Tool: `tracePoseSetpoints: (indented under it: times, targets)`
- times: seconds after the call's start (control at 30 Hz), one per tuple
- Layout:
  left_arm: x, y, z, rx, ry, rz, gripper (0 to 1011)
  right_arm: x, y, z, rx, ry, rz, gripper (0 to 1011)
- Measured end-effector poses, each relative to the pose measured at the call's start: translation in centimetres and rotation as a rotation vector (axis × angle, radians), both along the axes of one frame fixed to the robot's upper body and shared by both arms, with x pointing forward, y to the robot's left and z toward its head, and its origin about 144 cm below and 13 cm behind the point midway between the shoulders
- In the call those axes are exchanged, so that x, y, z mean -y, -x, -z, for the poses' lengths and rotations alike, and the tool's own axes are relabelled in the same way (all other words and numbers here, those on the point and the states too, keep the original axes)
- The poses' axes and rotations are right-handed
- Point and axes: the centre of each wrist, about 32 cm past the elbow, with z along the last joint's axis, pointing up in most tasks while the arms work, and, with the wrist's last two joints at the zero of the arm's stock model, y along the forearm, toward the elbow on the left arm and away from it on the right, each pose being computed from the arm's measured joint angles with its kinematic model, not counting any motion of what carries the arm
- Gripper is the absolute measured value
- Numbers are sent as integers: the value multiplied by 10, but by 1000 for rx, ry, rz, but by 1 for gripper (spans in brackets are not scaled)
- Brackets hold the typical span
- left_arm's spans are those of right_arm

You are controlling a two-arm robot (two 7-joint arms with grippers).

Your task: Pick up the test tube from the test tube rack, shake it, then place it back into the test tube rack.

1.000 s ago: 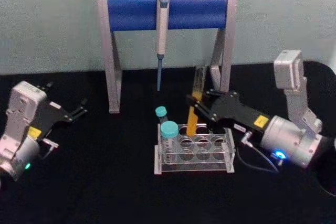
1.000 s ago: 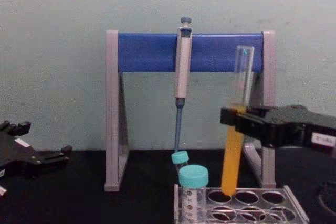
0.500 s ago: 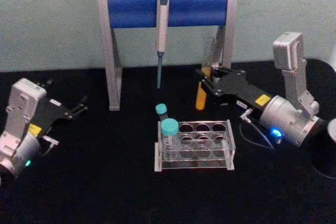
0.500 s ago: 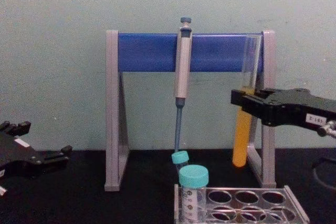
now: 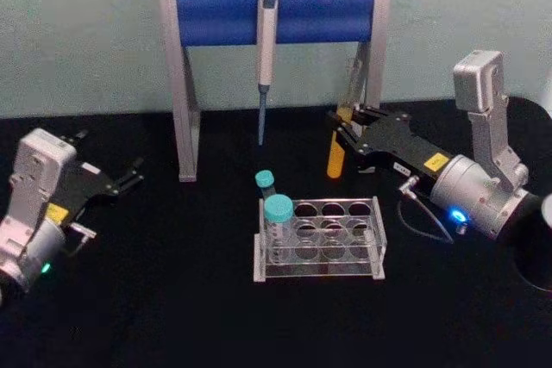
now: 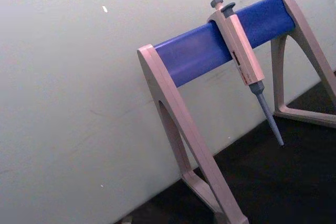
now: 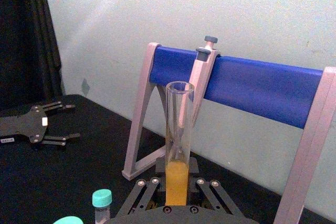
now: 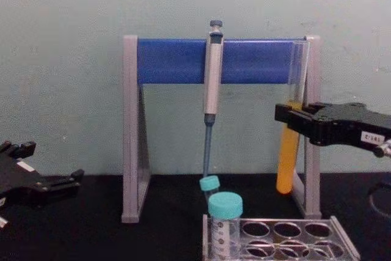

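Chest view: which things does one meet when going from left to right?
left gripper → left leg of the pipette stand → pipette → test tube, held in the right gripper

Test tube (image 8: 286,164): clear glossy glass. Test tube rack (image 5: 320,272): transparent shiny plastic. Bench (image 5: 172,299): matt black (cloth-like). Pipette stand (image 5: 185,127): matt grey legs.

Test tube (image 5: 335,158) in right end effector (image 5: 341,130), above table (image 5: 172,299) behind test tube rack (image 5: 320,252); pipette stand (image 5: 216,16) farther back.
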Motion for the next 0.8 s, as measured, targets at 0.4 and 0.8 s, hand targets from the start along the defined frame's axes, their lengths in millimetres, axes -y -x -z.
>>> tracePoseSetpoints:
  times: [0.4,0.8]
  targets:
    - [0,0,0,0,0,0,1001,5,3,-1,4,7,16,224]
    - [0,0,0,0,0,0,1001,24,27,-6,-8,47,24,224]
